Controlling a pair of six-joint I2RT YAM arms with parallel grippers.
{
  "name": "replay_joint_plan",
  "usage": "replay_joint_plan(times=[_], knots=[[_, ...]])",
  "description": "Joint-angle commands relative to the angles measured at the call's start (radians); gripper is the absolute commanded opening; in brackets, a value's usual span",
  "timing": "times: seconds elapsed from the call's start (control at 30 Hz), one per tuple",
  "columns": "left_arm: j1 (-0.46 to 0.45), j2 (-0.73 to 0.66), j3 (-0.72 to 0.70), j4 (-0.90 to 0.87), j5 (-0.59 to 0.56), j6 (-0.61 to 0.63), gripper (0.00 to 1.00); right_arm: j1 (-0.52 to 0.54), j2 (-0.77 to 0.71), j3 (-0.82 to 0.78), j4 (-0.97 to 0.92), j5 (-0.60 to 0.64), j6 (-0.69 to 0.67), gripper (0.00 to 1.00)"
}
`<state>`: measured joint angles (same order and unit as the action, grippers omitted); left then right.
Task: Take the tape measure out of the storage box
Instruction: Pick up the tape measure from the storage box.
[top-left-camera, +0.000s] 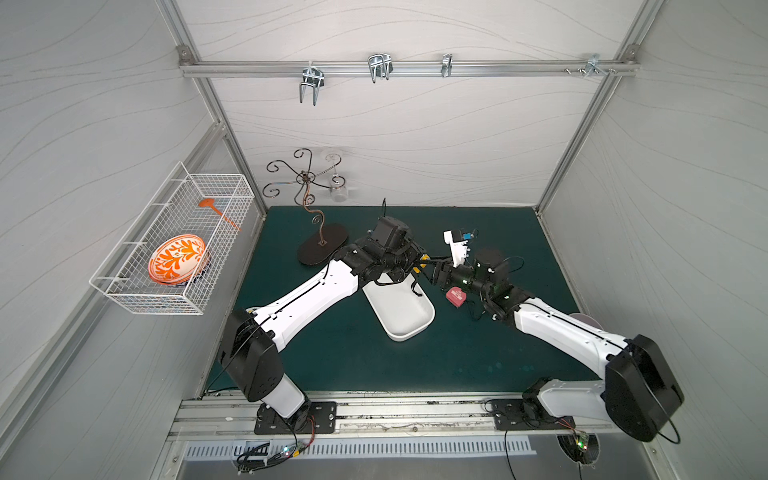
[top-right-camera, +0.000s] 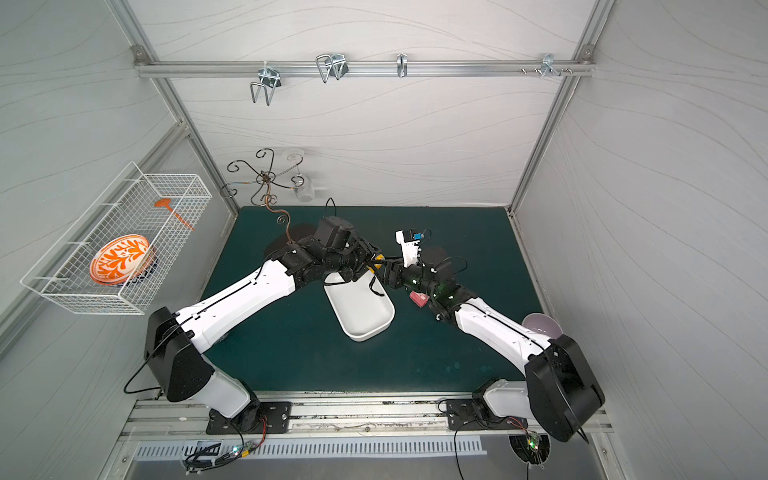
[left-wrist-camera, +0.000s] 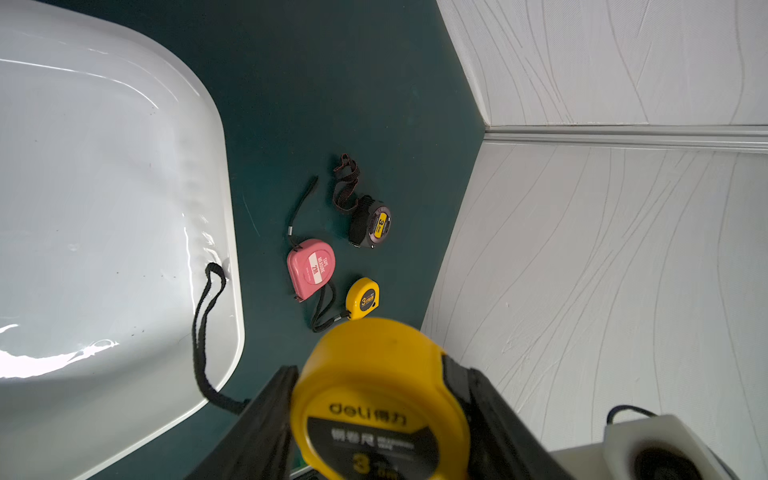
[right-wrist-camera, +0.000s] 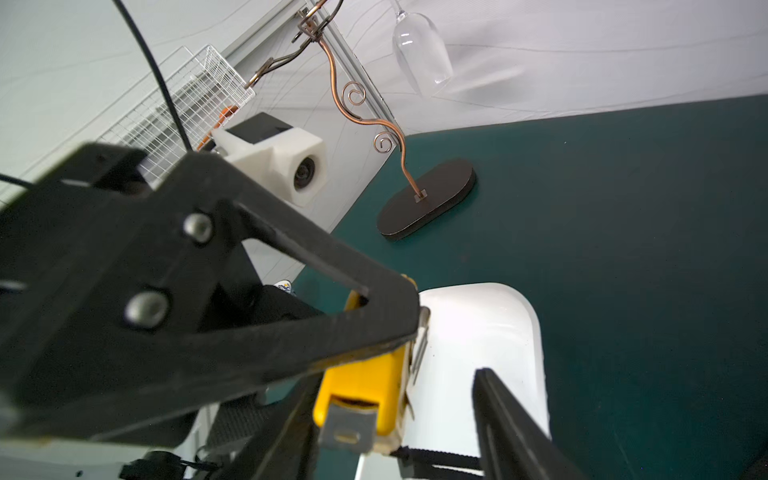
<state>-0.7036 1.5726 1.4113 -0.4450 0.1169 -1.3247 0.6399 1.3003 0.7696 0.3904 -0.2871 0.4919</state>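
The left pincer is pressed onto the narrow edges of the yellow tape measure and holds it in the air above the far right end of the storage box. The tape measure's black strap dangles down over the box's rim. The right pincer meets it from the right with jaws spread around the same tape measure. One finger is just beside the case; the other finger stands clear of it over the box. The box lies slanted in the middle of the dark green surface. To its right lie a pink tape measure, a black tape measure and a smaller yellow tape measure, close together. A scrolled metal stand at the far left carries a hanging glass. A lilac bowl peeks out behind the right arm at the near right. On the left wall hangs a white wire basket with an orange patterned plate inside. The far wall bears a rail with metal hooks.
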Motion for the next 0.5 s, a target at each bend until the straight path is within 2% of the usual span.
replay_joint_plan(times=[0.0, 0.07, 0.13, 0.33, 0.4, 0.43, 0.47], knots=[[-0.006, -0.029, 0.021, 0.063, -0.003, -0.011, 0.00, 0.015, 0.013, 0.014, 0.050, 0.027, 0.005, 0.52], [-0.006, -0.031, 0.023, 0.067, -0.002, -0.011, 0.00, 0.017, 0.017, 0.016, 0.054, 0.030, 0.009, 0.45], [-0.006, -0.031, 0.024, 0.068, -0.001, -0.011, 0.00, 0.020, 0.019, 0.019, 0.057, 0.037, 0.010, 0.33], [-0.006, -0.031, 0.019, 0.071, 0.000, -0.004, 0.00, 0.020, 0.026, 0.027, 0.053, 0.033, 0.014, 0.04], [-0.005, -0.032, 0.017, 0.076, -0.003, 0.010, 0.00, 0.020, 0.022, 0.025, 0.048, 0.042, 0.019, 0.00], [-0.005, -0.035, 0.016, 0.075, -0.011, 0.022, 0.05, 0.020, 0.016, 0.022, 0.038, 0.051, 0.019, 0.00], [-0.004, -0.038, 0.014, 0.075, -0.021, 0.036, 0.21, 0.017, 0.009, 0.019, 0.027, 0.063, 0.018, 0.00]])
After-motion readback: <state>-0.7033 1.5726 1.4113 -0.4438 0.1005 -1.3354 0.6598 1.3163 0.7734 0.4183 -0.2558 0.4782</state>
